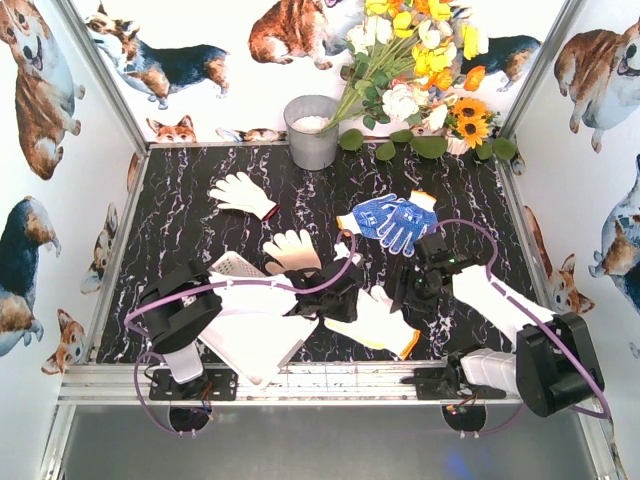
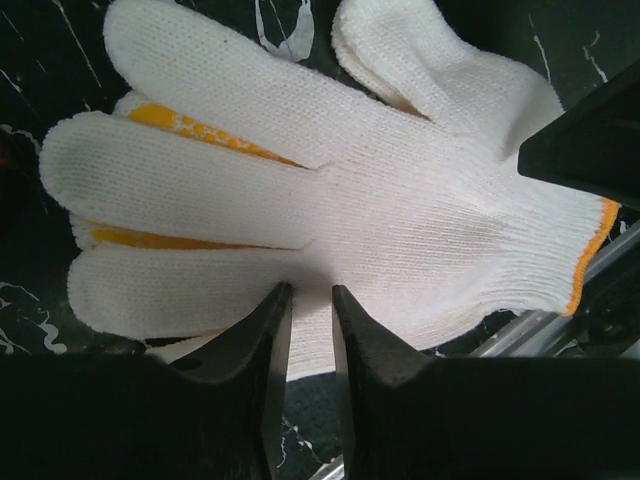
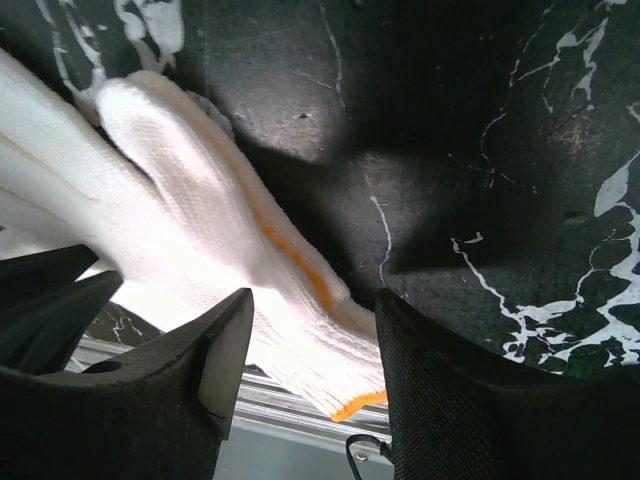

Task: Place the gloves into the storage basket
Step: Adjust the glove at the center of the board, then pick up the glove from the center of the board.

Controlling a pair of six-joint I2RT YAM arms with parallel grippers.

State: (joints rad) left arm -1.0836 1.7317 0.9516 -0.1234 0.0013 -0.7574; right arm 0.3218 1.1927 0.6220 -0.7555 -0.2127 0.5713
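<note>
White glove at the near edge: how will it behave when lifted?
The white glove is soft knit, so probably floppy and light. Lying flat, it should not roll. Its cuff reaches the front rail; a push might slide it off.

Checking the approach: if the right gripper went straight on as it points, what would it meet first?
Probably the orange-trimmed cuff of the white glove, which lies in line with the open jaws of the right gripper, at the near edge of the table; how far off is unclear.
</note>
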